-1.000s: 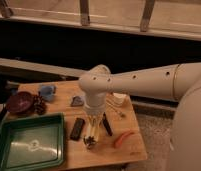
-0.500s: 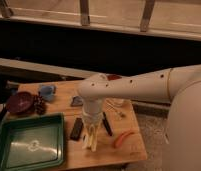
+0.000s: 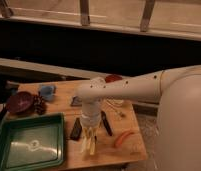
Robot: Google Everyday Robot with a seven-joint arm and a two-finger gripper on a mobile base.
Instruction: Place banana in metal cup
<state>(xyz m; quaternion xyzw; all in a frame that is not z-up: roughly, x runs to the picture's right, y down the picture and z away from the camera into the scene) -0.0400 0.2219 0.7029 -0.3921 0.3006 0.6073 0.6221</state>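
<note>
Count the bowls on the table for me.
1: a dark maroon bowl at the table's left edge, above the green tray. The arm may hide others. The gripper hangs at the front edge, over the banana.

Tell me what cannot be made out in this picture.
- End effector, above the front of the table: its grip is blurred.
- Banana: perhaps the pale piece at the end effector, not certain.
- Metal cup: not visible; the arm may hide it.
- Green tray: cut off by the left edge.
</note>
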